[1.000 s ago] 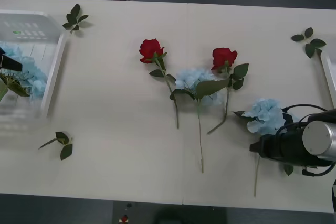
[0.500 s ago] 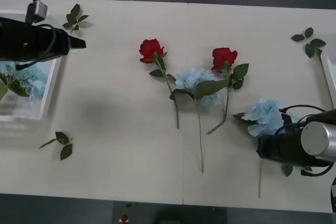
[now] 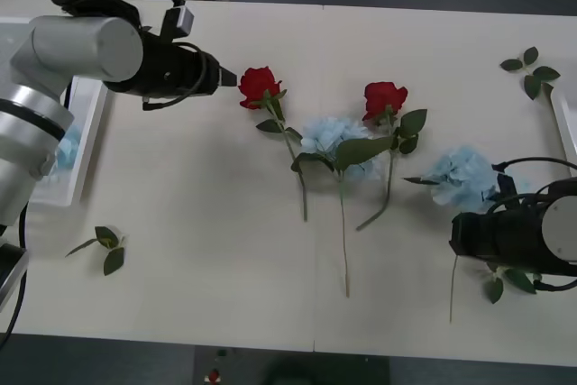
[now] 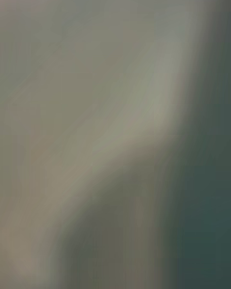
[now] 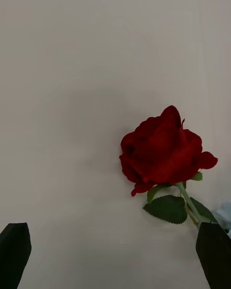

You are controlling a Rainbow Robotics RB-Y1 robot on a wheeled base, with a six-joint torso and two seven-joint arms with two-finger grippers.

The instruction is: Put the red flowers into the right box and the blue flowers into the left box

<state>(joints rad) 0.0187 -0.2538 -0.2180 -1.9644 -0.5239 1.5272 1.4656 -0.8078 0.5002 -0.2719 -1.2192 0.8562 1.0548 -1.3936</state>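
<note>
The left gripper [image 3: 231, 78] has swung out from over the left box [image 3: 90, 123] at nine o'clock and now hangs just beside the left rose [image 3: 259, 85], at about eleven o'clock on the counter [image 3: 198, 205]. In the left wrist view its jaws stand wide apart and empty, black fingers [image 5: 14, 253] at both corners and the left rose [image 5: 161, 154] between them but farther off. A second ago that arm was barely in sight over the box, where blue blooms [image 3: 65, 146] already lie, so a fresh pick looks to be starting. The right gripper [image 3: 455, 239] sits at four o'clock on the stem of a blue flower [image 3: 464, 178]; whether its jaws are closed on it I cannot tell, but flower and stem have shifted slightly right. The second rose [image 3: 384, 99] and middle blue flower [image 3: 335, 137] lie unmoved near centre.
</note>
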